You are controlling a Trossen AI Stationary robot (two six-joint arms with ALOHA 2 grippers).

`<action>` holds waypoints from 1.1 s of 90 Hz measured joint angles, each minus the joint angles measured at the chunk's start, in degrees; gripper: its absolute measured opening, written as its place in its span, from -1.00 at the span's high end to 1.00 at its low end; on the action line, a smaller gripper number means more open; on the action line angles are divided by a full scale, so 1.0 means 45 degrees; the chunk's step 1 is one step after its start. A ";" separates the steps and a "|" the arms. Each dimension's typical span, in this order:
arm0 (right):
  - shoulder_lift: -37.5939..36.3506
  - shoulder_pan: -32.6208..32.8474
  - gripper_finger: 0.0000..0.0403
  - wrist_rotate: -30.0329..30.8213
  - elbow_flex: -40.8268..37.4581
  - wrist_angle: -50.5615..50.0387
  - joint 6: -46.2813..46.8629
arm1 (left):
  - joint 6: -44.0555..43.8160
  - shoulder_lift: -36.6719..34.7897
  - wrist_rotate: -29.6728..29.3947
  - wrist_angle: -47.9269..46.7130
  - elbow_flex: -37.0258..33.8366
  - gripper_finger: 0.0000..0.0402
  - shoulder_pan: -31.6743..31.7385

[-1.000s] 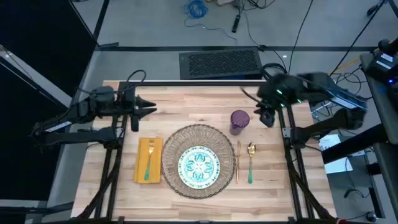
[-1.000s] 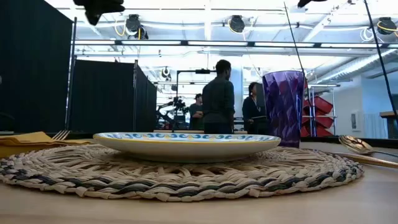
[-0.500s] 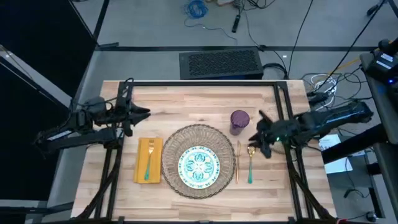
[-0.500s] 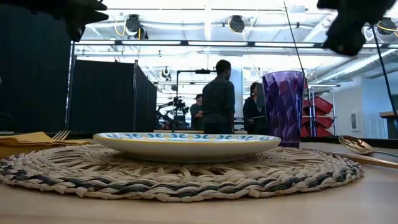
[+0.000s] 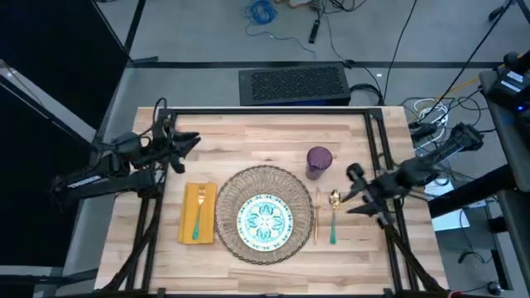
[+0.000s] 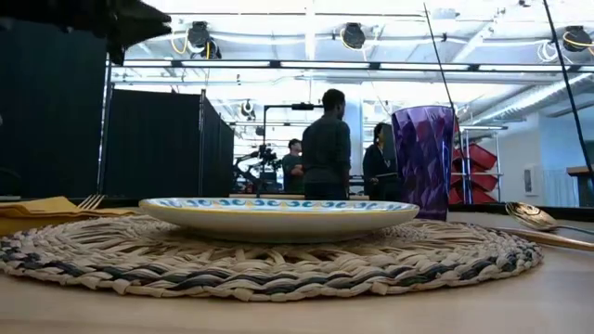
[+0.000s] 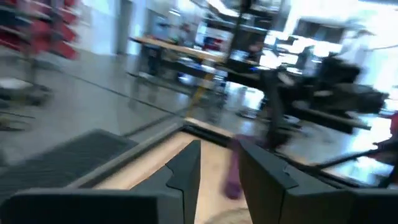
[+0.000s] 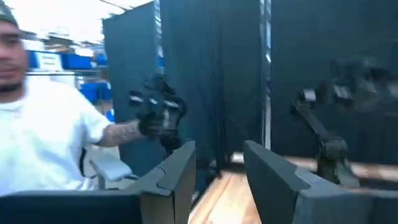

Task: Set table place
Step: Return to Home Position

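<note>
The woven placemat [image 5: 263, 177] lies mid-table with the teal-patterned plate [image 5: 265, 222] on it. Left of it, the yellow napkin [image 5: 187, 217] carries a fork [image 5: 199, 212]. A knife [image 5: 316, 217] and a spoon [image 5: 334, 217] lie on the wood to the right, and the purple cup [image 5: 319, 161] stands upright beyond them. My left gripper [image 5: 192, 141] hovers open over the table's far left, beyond the napkin. My right gripper [image 5: 356, 192] hovers open just right of the spoon's bowl. Neither has anything between its fingers.
Black metal rails [image 5: 265, 111] frame the table [image 5: 248, 136], and uprights stand at its left and right sides. People stand in the room beyond the far edge [image 6: 326, 144]. A person in a white shirt [image 8: 43, 137] shows in the right wrist view.
My right gripper has swung from the table's far right corner, beside the cup, toward the near edge and now hangs by the spoon. My left gripper has drawn back a little toward the left and far edges. Nothing on the table has moved.
</note>
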 joint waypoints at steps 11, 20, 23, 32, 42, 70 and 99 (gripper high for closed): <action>-0.2254 0.0243 0.39 0.0440 -0.0006 -0.1933 -0.0588 | 0.0942 0.0004 -0.0385 0.0824 -0.0425 0.56 0.0025; -0.3933 0.0230 0.39 0.1254 -0.0006 -0.3559 -0.0989 | 0.1003 -0.0109 -0.0401 0.1375 -0.0937 0.56 0.0033; -0.4419 0.0230 0.39 0.1595 -0.0006 -0.4127 -0.1032 | 0.1024 -0.0219 -0.0470 0.1358 -0.1081 0.56 0.0033; -0.5650 0.0230 0.39 0.2061 -0.0006 -0.5339 -0.1045 | 0.1031 -0.0490 -0.0666 0.1387 -0.1461 0.56 0.0034; -0.6512 0.0230 0.39 0.2082 -0.0331 -0.6165 -0.0698 | 0.0948 -0.0931 -0.0822 0.1371 -0.2137 0.56 0.0048; -0.6600 0.0201 0.39 0.3424 -0.3704 -0.3116 0.1133 | 0.0564 -0.2155 -0.0891 0.1497 -0.3887 0.56 0.0048; -0.6595 0.0196 0.39 0.3766 -0.5382 -0.2523 0.2840 | 0.0047 -0.2731 -0.0187 0.1273 -0.5133 0.56 0.0057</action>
